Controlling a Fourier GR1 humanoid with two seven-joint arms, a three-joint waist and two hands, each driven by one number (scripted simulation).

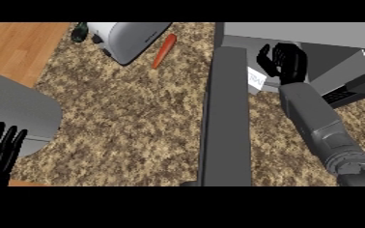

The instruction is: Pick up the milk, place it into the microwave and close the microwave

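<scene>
Milk [255, 78] sits just inside the microwave [299, 31], a small white carton at the lower left of the opening, and you can see only a sliver of it past your right hand [284, 62]. That hand is up in the mouth of the oven with its fingers curled toward the carton; from this angle you can see a gap between the hand and the carton, so the carton is not gripped. Your right forearm [321, 125] runs up from the lower right corner into the cavity.

Your door [224, 116] stands wide open, seen edge-on as a long dark grey slab reaching from the oven front down to the bottom of the view, just left of your right arm.

Your left hand [8, 147] shows at the lower left edge, fingers straight and spread, pointing up, holding nothing. It lies over a grey rounded shape [28, 111] at the left edge.

Farther back on the speckled counter [121, 111] you have a toaster [132, 38] near the top, with a carrot [164, 51] lying slantwise just to its right. A strip of wooden surface [25, 48] shows at the upper left.
</scene>
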